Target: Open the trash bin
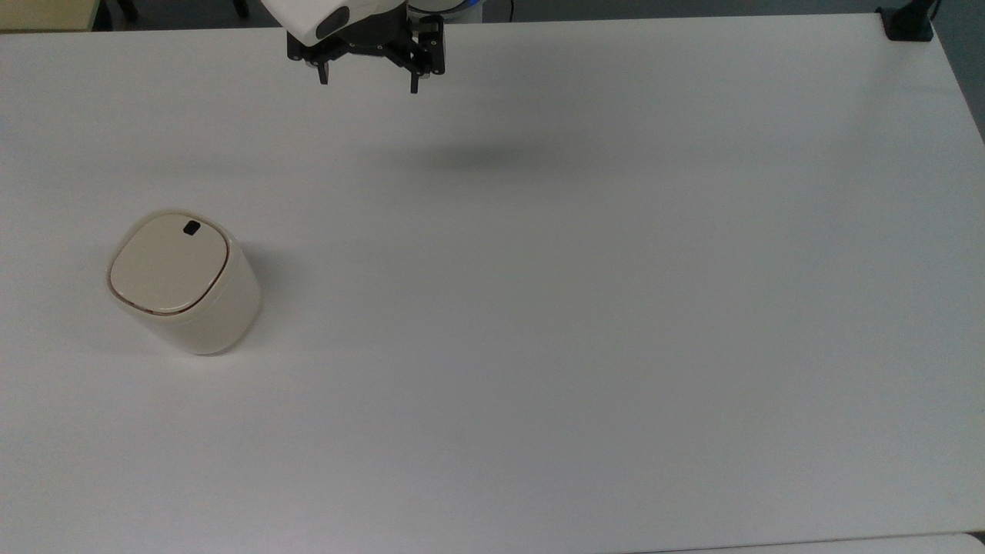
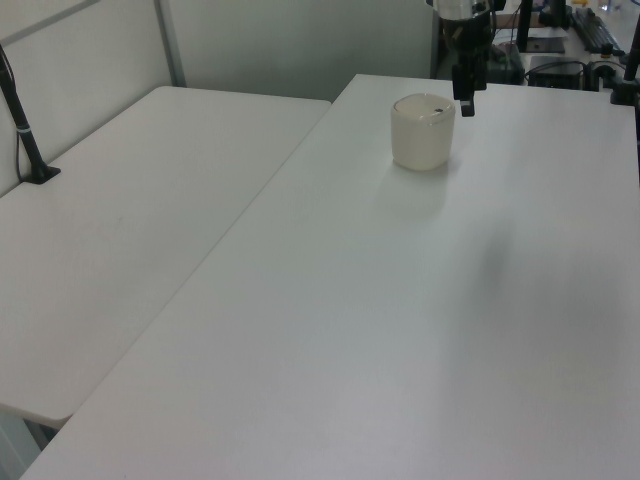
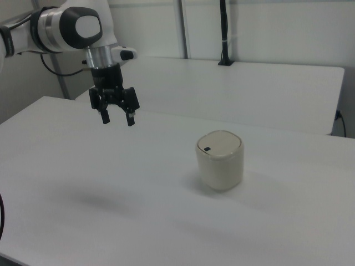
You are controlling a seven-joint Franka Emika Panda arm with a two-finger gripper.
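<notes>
While the trash bin [image 1: 183, 283] stands upright in the left-centre of the top view, its flat lid lies shut, ringed by a thin brown line, with the small black latch [image 1: 191, 228] near the lid edge that faces the top of the frame. It rests on a broad white table [image 1: 585, 308], and a soft shadow spreads from its side toward the top view's right. At the upper edge of the top view, left of centre, the gripper [image 1: 368, 78] hangs above the table with its two black fingers spread wide and nothing between them; it is well apart from the bin, up and to the right of it in the frame. A faint grey shadow [image 1: 469, 159] lies on the tabletop below the gripper in the picture. In the right view the gripper [image 3: 116, 116] sits in the upper left of the frame, pointing down from the white arm [image 3: 72, 26], fingers parted and empty, clear of the table surface, while the bin [image 3: 220, 160] stands right of centre. In the left view the bin [image 2: 422, 131] appears in the upper middle of the frame with the gripper [image 2: 466, 101] just to its right in the picture. A second white table [image 2: 130, 220] fills the left view's left side.
</notes>
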